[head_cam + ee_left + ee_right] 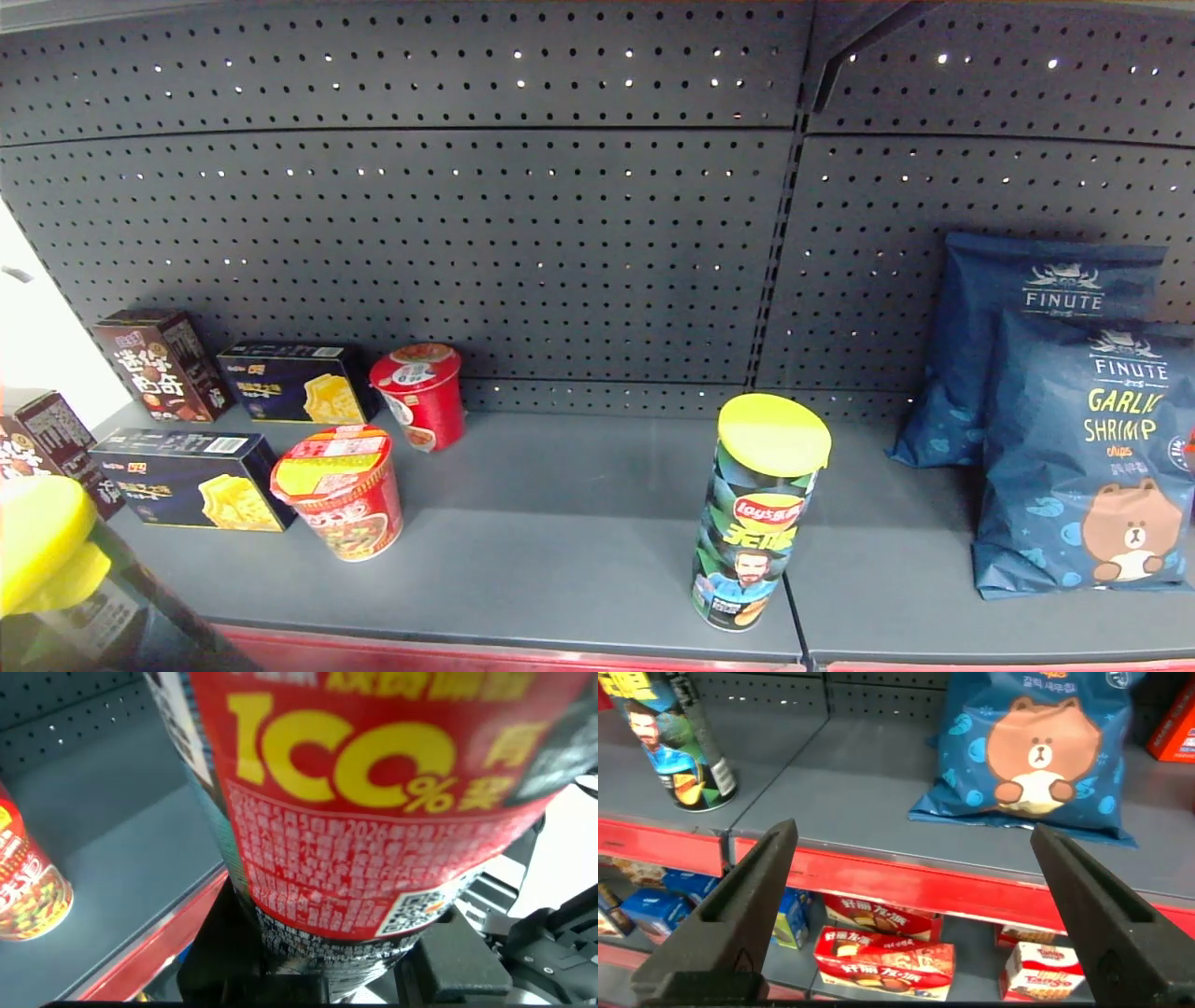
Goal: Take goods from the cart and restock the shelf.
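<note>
My left gripper [341, 966] is shut on a chips can [374, 812] with a red label. That can [47, 551] shows its yellow lid at the lower left of the head view, in front of the shelf's left end. A second chips can [758, 511] with a yellow lid stands upright on the grey shelf [560, 560], near its front edge; it is also in the right wrist view [682, 747]. My right gripper [915, 915] is open and holds nothing, in front of the shelf's red front edge [878, 873], below a blue chips bag [1032, 751].
Two red noodle cups [344, 492] [420, 394] and several dark boxes [191, 478] stand on the shelf's left part. Two blue chips bags [1083, 457] lean at the right. Bare shelf lies between the cups and the standing can. Red and blue boxes [887, 952] stand on the shelf below.
</note>
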Robot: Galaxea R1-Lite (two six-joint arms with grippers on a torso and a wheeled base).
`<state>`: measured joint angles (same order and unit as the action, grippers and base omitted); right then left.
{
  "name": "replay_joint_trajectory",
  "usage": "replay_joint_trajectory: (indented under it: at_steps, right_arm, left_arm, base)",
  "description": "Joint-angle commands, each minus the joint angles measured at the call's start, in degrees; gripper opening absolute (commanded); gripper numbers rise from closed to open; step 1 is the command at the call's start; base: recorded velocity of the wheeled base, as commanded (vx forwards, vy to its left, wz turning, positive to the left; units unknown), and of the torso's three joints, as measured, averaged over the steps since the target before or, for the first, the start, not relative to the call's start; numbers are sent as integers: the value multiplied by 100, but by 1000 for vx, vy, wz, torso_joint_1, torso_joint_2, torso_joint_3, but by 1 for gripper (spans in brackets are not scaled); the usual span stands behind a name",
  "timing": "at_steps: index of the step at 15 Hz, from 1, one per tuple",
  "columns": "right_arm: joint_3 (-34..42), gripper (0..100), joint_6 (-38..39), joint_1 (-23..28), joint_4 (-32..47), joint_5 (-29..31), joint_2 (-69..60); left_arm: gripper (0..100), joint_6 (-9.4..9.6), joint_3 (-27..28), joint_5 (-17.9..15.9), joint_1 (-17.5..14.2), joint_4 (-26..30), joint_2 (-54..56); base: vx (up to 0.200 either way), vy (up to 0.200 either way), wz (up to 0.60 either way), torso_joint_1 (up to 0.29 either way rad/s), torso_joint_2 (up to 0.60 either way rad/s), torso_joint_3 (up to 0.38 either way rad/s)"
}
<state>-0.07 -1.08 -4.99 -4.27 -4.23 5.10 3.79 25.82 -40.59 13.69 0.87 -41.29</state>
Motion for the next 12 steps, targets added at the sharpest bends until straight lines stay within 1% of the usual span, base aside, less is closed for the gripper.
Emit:
replay_joint_trajectory:
  at_steps: [1, 4, 5, 10, 12]
  right_arm:
    - [7, 100, -6, -2, -4, -87, 27]
    - [-1, 100, -23, -2, -4, -280, 27]
    - [7, 100, -41, -2, 5, -306, 27]
    - [-1, 100, -15, -2, 5, -324, 27]
    - [-1, 100, -6, -2, 5, -324, 27]
  left_arm:
    - [0, -1, -7, -1, 2, 1, -37]
    - [0, -19, -7, -1, 2, 1, -46]
    - [0, -19, -24, -1, 2, 1, -46]
    - [0, -36, -165, -1, -7, -78, -46]
    - [0, -36, -130, -1, -15, -218, -99]
  base:
    - [0, 0, 0, 0, 0, 0]
    - [0, 0, 0, 0, 0, 0]
    - [0, 0, -600, 7, 7, -2]
    - [0, 0, 0, 0, 0, 0]
    - [0, 0, 0, 0, 0, 0]
